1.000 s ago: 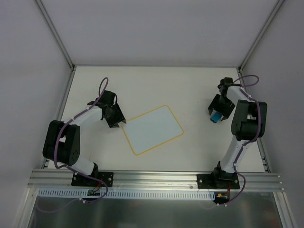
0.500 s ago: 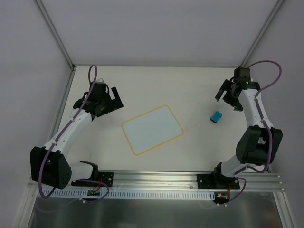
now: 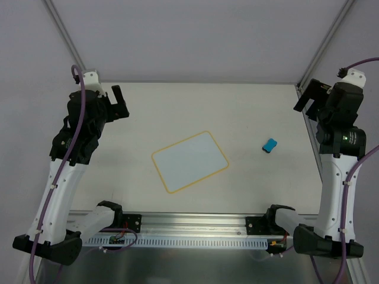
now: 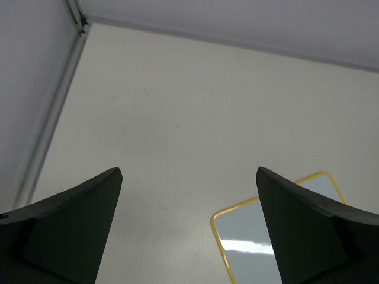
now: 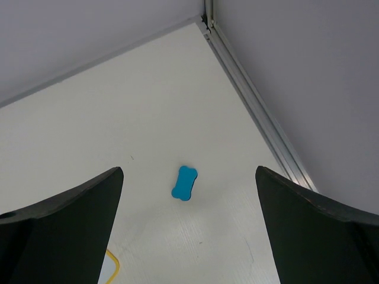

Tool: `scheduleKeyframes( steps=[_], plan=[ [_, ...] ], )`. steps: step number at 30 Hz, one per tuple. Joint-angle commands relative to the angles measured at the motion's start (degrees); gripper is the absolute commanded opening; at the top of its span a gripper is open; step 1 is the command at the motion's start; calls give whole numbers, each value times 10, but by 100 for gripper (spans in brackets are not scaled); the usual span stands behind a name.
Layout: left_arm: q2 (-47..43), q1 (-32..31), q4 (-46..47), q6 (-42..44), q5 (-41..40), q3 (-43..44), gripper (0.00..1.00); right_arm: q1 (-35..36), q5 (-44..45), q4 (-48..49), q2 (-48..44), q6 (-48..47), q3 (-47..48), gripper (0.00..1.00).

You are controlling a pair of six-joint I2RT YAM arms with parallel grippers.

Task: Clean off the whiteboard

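Note:
The whiteboard (image 3: 189, 161), white with a thin yellow rim, lies tilted in the middle of the table, and I see no marks on it. Its corner also shows in the left wrist view (image 4: 243, 234) and the right wrist view (image 5: 110, 270). A small blue eraser (image 3: 270, 145) lies flat on the table to the board's right, and the right wrist view shows it (image 5: 185, 182) alone between the fingers. My left gripper (image 3: 109, 103) (image 4: 188, 170) is raised high over the far left, open and empty. My right gripper (image 3: 320, 94) (image 5: 189, 168) is raised high over the far right, open and empty.
The white table (image 3: 237, 106) is enclosed by grey walls. Aluminium frame posts (image 3: 68, 41) (image 3: 325, 41) run to the back corners and a frame rail (image 5: 260, 112) follows the right edge. A metal mounting rail (image 3: 195, 222) carries both arm bases at the near edge.
The right gripper let go of the blue eraser, which now lies on the table. Both arms rose and swung outward to the far corners, jaws opening wide.

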Motion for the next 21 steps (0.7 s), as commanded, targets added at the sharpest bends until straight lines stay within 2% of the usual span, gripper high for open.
scheduleKeyframes(
  steps=[1, 8, 21],
  plan=[
    [-35, -3, -10, 73, -62, 53, 99, 1, -3, 20, -35, -32, 26, 99],
    [-93, -3, -10, 111, -88, 115, 99, 60, 46, 42, -96, -92, 46, 99],
    [-161, -3, -10, 130, -95, 154, 99, 132, 74, 107, -194, -154, 36, 99]
  ],
)
